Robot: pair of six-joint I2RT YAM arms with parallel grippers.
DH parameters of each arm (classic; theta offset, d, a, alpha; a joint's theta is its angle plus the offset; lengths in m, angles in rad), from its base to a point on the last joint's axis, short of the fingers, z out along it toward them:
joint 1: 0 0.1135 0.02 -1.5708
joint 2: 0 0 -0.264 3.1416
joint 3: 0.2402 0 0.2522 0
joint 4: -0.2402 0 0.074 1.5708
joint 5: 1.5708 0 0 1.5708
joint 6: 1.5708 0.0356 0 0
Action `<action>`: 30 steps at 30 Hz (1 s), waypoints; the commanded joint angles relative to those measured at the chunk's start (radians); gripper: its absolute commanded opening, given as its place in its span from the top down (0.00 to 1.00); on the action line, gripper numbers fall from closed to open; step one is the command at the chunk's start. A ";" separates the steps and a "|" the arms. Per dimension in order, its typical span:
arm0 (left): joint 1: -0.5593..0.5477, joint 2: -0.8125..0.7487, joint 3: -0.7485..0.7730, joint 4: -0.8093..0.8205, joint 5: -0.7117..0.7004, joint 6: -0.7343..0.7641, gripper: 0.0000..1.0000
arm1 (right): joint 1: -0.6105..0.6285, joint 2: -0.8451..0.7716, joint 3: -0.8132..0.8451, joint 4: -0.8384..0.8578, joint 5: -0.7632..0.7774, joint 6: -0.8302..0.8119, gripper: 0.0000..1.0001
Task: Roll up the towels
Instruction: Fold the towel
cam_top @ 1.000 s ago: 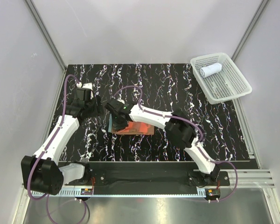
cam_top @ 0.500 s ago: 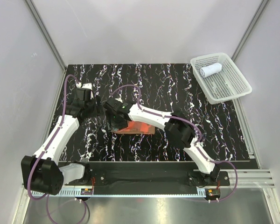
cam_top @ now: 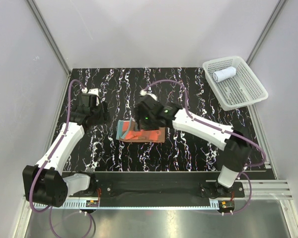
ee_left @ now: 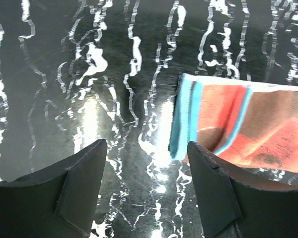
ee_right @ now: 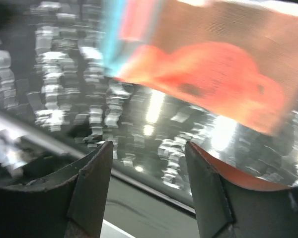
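- Top view: the orange-red towel (cam_top: 150,134) lies flat mid-table on the black marbled tabletop (cam_top: 188,89), with its teal edging on the left.
- The right gripper (cam_top: 141,123) hangs over the towel's middle, and the left gripper (cam_top: 98,115) sits off to the towel's left, apart from it. From up here I cannot tell how either pair of jaws stands.
- Over at the far right corner, the white mesh basket (cam_top: 238,90) holds 1 thing: the white towel (cam_top: 224,74), already rolled into a short cylinder and lying at the far end. The rest of the basket floor is bare.
- Left wrist view: the left gripper (ee_left: 145,146) has its jaws spread wide with nothing between them, only tabletop. The orange-red towel (ee_left: 238,121) lies just beyond the right-hand finger, teal edge nearest.
- That looks like light, limp cloth. It should slide on the glossy top and sag if lifted, so I would pinch the teal edge low and turn it over.
- Right wrist view: it is blurred, but the right gripper (ee_right: 148,146) is plainly parted and empty, with the orange-red towel (ee_right: 203,74) ahead of the tips.
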 commanded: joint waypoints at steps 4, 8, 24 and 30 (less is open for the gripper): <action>-0.013 0.012 -0.019 0.097 0.184 0.037 0.31 | -0.166 -0.097 -0.262 0.039 0.024 0.055 0.36; -0.065 0.081 0.002 0.091 0.185 0.015 0.32 | -0.197 -0.057 -0.307 0.033 0.030 0.044 0.36; -0.215 0.262 0.105 0.143 0.149 -0.048 0.34 | -0.272 0.020 -0.436 0.191 -0.047 0.043 0.39; -0.245 0.353 0.108 0.198 0.158 -0.073 0.35 | -0.275 0.035 -0.480 0.234 -0.091 0.047 0.43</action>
